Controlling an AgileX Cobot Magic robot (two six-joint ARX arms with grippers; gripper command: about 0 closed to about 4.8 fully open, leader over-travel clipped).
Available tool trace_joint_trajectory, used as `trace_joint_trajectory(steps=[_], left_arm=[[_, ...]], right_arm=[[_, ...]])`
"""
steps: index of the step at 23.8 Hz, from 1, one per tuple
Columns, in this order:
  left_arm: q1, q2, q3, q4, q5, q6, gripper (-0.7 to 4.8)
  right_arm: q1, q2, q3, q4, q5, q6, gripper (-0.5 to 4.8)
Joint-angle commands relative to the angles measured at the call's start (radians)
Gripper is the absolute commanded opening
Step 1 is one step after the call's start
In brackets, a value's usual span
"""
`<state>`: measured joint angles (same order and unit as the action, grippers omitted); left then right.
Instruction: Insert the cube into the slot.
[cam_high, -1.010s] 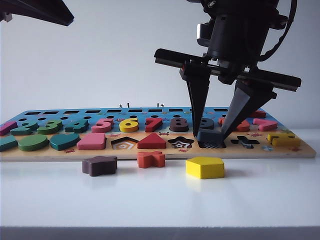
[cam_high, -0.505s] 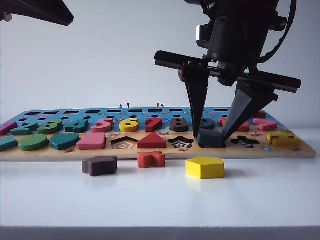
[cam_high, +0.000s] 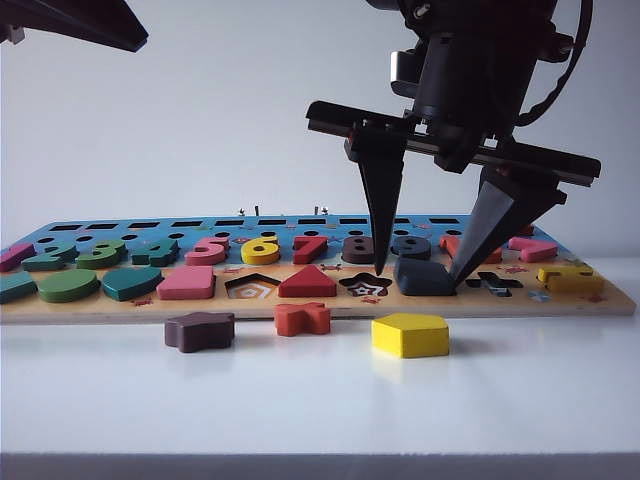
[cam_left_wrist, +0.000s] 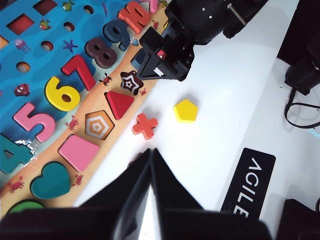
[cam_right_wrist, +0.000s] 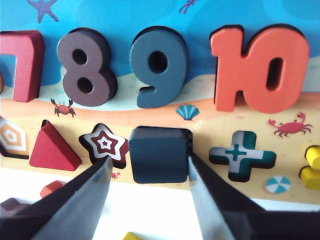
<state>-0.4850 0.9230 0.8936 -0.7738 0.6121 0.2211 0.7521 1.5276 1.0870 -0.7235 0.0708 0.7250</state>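
Board slot: cube tilted (not flat)

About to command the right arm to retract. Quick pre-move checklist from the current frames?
1. Cube in the slot between the star recess and the cross recess: not ok, it is tilted and one edge shows a thin dark gap in the right wrist view, so not fully flush.
2. Right gripper released: ok, jaws stand open, one finger clear of the cube; the other sits at its edge, contact: cannot tell.
3. Left gripper out of the way: ok, shut, above the table edge, well away from the cube.
4. Board flat on the table: ok.
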Motion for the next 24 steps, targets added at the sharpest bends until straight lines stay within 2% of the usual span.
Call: trace_joint_trajectory(steps=[1, 18, 21, 24], left_arm=[[0.002, -0.002, 0.003, 0.016, 0.009, 0.007, 0.17], [0.002, -0.002, 0.003, 0.016, 0.009, 0.007, 0.17], [0.002, -0.002, 0.003, 0.017, 0.009, 0.007, 0.17], [0.002, -0.002, 0.003, 0.017, 0.009, 0.007, 0.17]], right_arm=[[-0.001, -0.012, 0.004, -0.016, 0.023, -0.004, 2.82], [-0.001, -0.071, 0.006, -0.013, 0.03, -0.016, 2.76], [0.0, -0.1, 0.006, -0.004, -0.006, -0.016, 2.3], [0.002, -0.124, 0.006, 0.025, -0.108, -0.02, 0.91]])
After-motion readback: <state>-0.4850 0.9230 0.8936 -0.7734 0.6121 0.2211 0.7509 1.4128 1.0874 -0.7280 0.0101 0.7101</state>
